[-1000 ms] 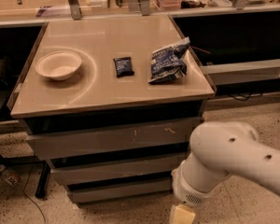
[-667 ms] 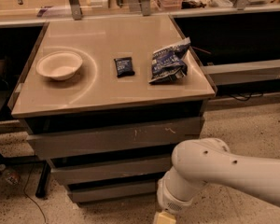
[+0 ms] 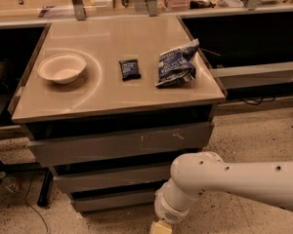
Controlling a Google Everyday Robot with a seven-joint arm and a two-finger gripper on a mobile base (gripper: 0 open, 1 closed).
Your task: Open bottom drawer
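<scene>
The bottom drawer (image 3: 115, 199) is the narrowest grey front, lowest of three under the tan counter, and it looks closed. Above it sit the mid-sized front (image 3: 110, 177) and the widest front with pale scratches (image 3: 122, 144). My white arm (image 3: 234, 179) reaches in from the right, and its wrist covers the right end of the bottom drawer. The gripper (image 3: 159, 227) is at the bottom edge of the view, low in front of the drawer's right end; only a pale stub of it shows.
On the counter (image 3: 88, 101) stand a white bowl (image 3: 62, 68), a small dark packet (image 3: 130, 69) and a blue chip bag (image 3: 176, 63). Speckled floor lies in front. A black cable (image 3: 31, 206) and a dark post are at the lower left.
My arm has swung left and down across the drawer stack. The gripper has moved left, towards the bottom drawer's right end. The drawers have not moved.
</scene>
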